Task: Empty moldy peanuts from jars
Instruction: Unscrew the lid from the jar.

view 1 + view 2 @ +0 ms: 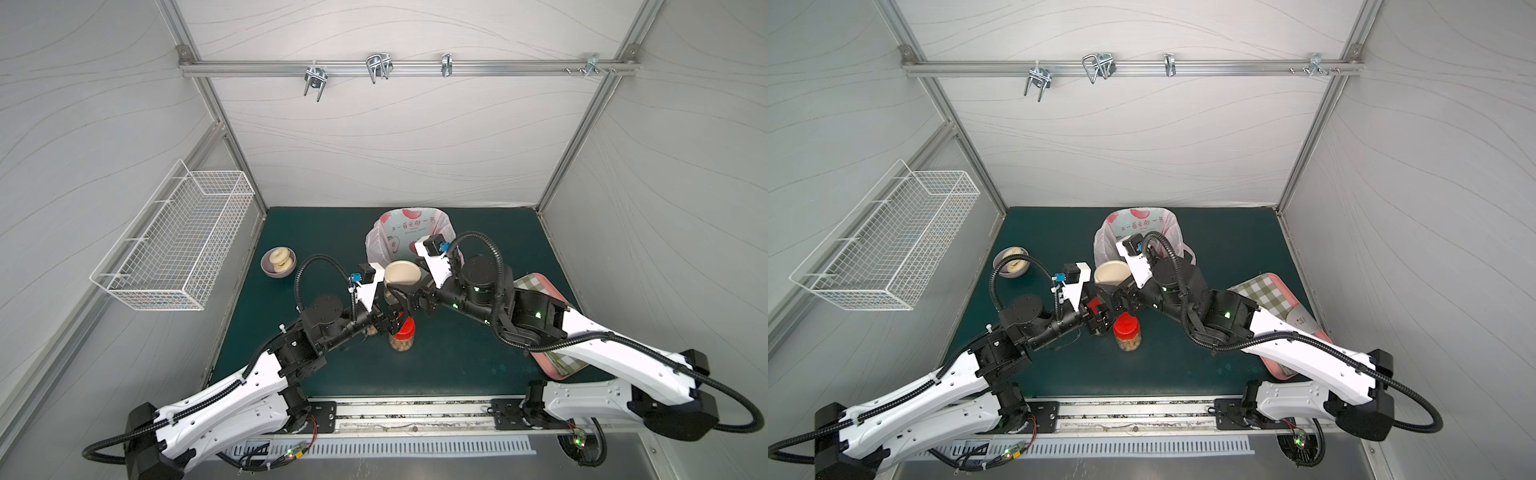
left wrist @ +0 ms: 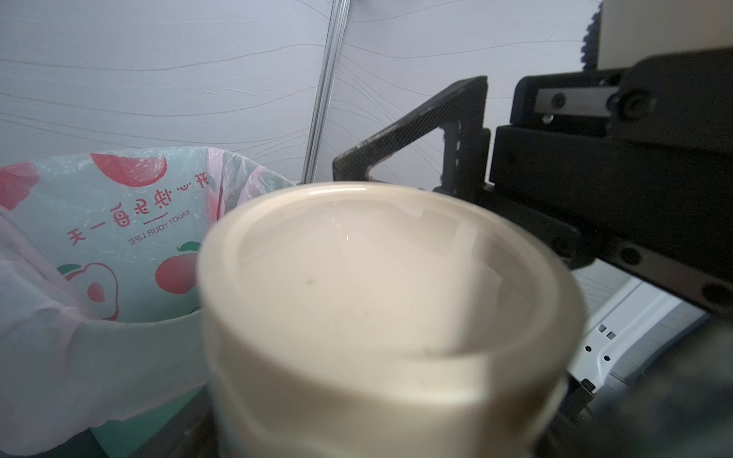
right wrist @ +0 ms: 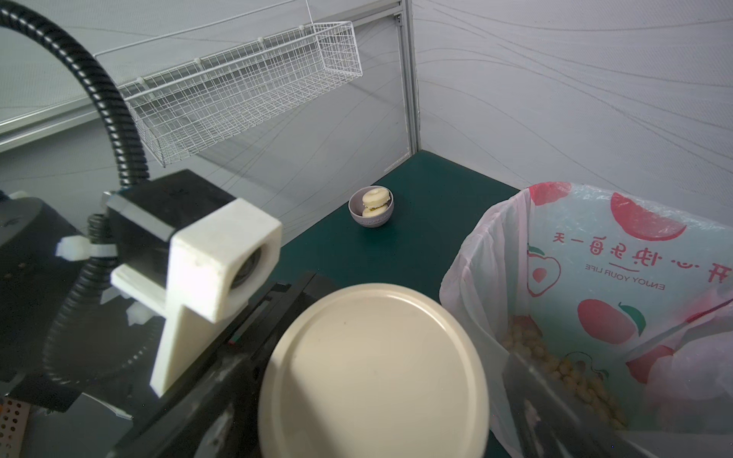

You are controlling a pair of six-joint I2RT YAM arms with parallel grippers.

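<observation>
The squat jar with the beige lid [image 1: 402, 273] [image 3: 373, 372] is held up off the mat in front of the bin. My left gripper [image 1: 388, 316] is shut on the jar's body, and in the left wrist view the lid [image 2: 377, 285] hides the jaws. My right gripper [image 3: 377, 396] stands open astride the lid, with a gap beside its fingers [image 3: 555, 404]. A taller red-lidded jar [image 1: 402, 332] [image 1: 1126, 328] stands upright on the mat, peanuts [image 1: 401, 345] inside. More peanuts [image 3: 575, 372] lie in the bin's bag.
The mint-green bin with a pink fruit-print bag [image 1: 409, 216] [image 2: 119, 238] stands behind the grippers. A grey bowl with two ring pastries [image 1: 278, 262] [image 3: 371, 206] sits at the back left. A pink tray with checked cloth [image 1: 536, 286] lies under my right arm. A wire basket [image 1: 174, 245] hangs on the left wall.
</observation>
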